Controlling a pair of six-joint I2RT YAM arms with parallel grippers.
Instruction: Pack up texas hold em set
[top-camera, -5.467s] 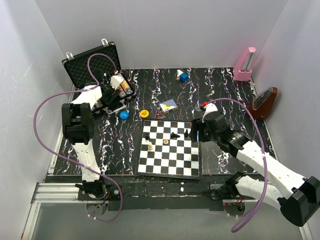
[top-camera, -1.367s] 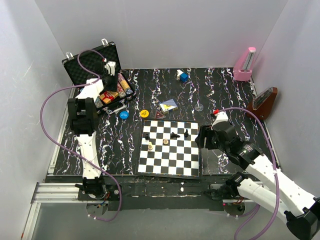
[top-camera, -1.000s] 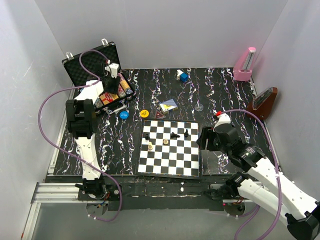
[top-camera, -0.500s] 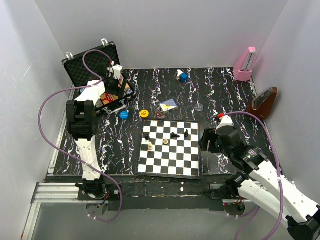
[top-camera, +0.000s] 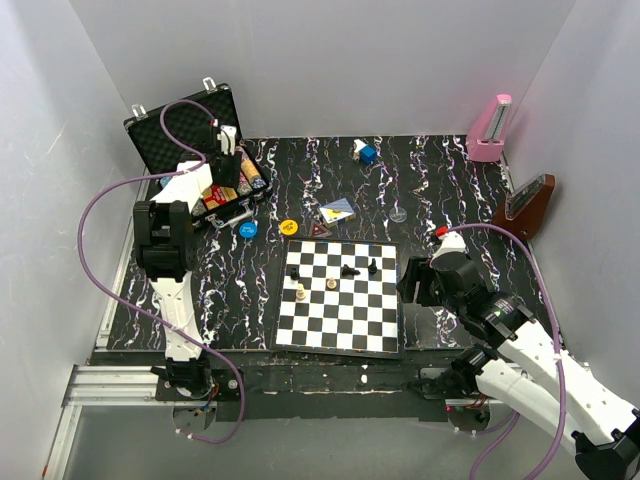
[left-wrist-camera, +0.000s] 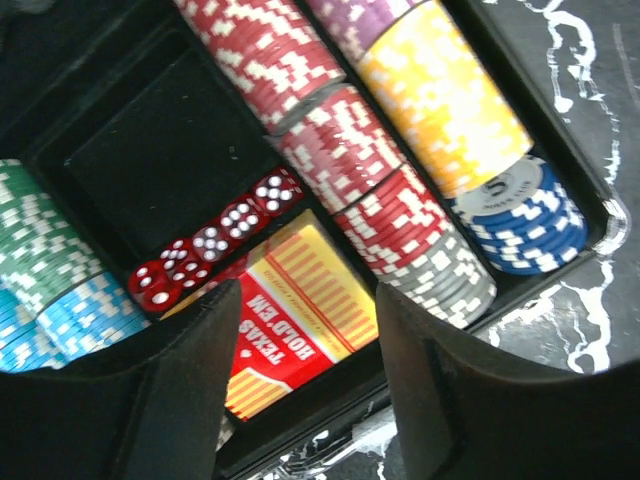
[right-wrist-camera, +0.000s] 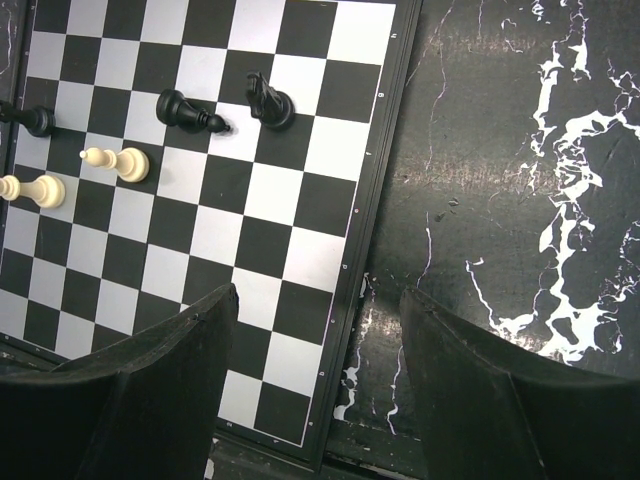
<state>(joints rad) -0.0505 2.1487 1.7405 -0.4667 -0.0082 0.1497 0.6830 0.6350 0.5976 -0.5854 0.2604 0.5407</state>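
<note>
at the far left corner, the left gripper hangs over the open case, jaws wide and empty, above the card box and chips. the yellow disc and blue disc lie outside it. the right gripper, spread and empty, hovers over the chessboard edge.

Even, diffuse light fills the white enclosure, with soft shadows. The dark tabletop carries a faint sheen. The left wrist view renders the chips crisply, while the near fingers look dark and blurred
</note>
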